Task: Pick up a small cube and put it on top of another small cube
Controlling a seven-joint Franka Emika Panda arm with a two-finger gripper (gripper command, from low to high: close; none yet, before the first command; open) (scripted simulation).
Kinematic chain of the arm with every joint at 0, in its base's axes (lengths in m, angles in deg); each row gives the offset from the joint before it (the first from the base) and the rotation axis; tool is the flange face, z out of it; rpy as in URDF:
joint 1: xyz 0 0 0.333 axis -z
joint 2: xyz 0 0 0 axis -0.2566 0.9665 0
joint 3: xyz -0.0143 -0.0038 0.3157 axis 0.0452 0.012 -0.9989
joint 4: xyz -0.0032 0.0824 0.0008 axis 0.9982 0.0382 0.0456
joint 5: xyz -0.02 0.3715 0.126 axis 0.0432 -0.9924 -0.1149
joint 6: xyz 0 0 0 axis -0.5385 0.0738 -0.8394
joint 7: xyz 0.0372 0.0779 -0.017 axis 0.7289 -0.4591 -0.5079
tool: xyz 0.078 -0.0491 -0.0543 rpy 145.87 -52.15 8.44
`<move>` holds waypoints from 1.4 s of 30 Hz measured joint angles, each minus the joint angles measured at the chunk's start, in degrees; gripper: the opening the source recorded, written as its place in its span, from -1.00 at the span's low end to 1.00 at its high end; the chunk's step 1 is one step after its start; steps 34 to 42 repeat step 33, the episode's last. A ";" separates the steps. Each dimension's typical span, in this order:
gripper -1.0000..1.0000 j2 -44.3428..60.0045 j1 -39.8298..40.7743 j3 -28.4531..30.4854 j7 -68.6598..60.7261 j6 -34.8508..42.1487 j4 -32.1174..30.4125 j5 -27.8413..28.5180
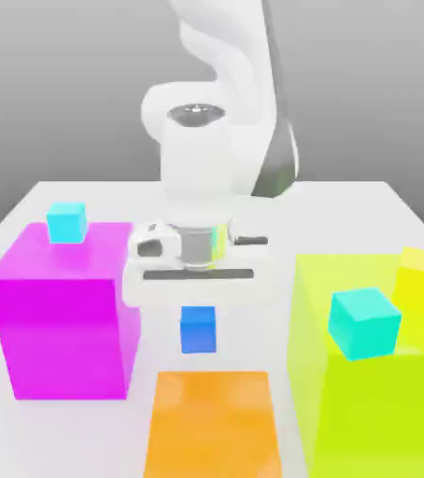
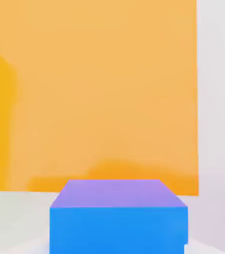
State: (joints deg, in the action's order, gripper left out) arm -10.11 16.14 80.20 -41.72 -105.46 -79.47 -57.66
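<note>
"Where's the small blue cube [image 1: 198, 330]?"

"Below the robot's hand [image 1: 198, 275], clamped in its pincer [image 2: 118, 247]."

"And the turquoise cube [image 1: 364, 323]?"

"On the lime block [image 1: 370, 401], near the yellow one [image 1: 423, 278]."

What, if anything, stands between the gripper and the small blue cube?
Nothing visible stands between them: the gripper is closed on the small blue cube. The orange block lies beside that pairing, not between them.

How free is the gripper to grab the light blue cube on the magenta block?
Probably not free now: the gripper appears to hold the blue cube. The light blue cube itself looks uncovered on top.
</note>
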 joint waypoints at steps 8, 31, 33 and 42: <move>-1.00 -9.55 10.96 -0.08 17.81 15.69 4.21 0.61; 1.00 -25.12 38.29 -2.14 62.87 39.87 3.13 2.91; 1.00 -25.12 38.29 -2.14 62.86 39.86 3.13 2.89; 1.00 -25.12 38.29 -2.14 62.86 39.86 3.13 2.89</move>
